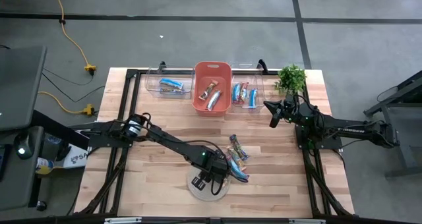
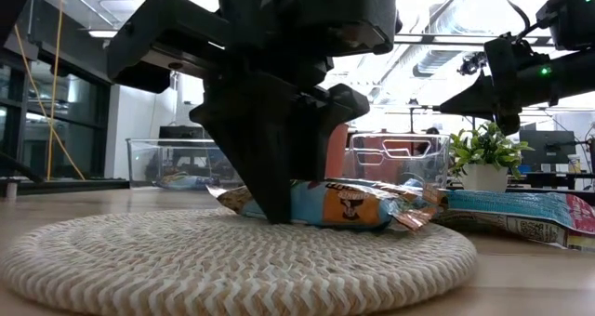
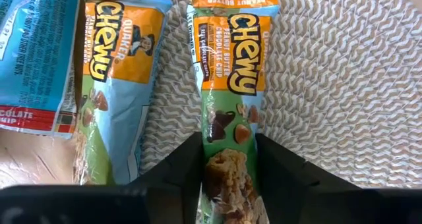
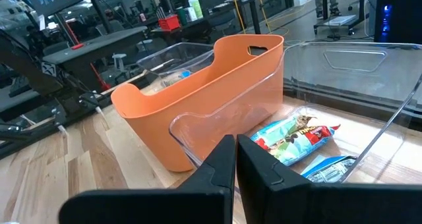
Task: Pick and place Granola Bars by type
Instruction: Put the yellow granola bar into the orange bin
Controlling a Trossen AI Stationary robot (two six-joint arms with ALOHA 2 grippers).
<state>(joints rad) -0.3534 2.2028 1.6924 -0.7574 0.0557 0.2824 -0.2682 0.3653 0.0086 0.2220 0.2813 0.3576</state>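
Observation:
My left gripper is down on the round woven mat near the table's near edge, shut on a tan-and-green granola bar that lies on the mat. A second bar of that kind lies beside it, half off the mat, and a blue bar lies on the wood. More loose bars lie mid-table. My right gripper hovers shut and holding nothing beside the clear right bin, which holds red-and-blue bars. My left gripper pinches the tan-and-green bar across its width, on the part printed with the granola picture. One finger is on each long edge, and the wrapper looks narrowed between them. The fingers come from above, pointing down. The bar lies flat on the mat.
Three bins stand in a row at the far edge: a clear one with a blue bar, an orange one with a tan bar and a pale blue-and-white bar, then the clear right bin. A small potted plant stands at the far right corner. Bare wood lies left of the mat.

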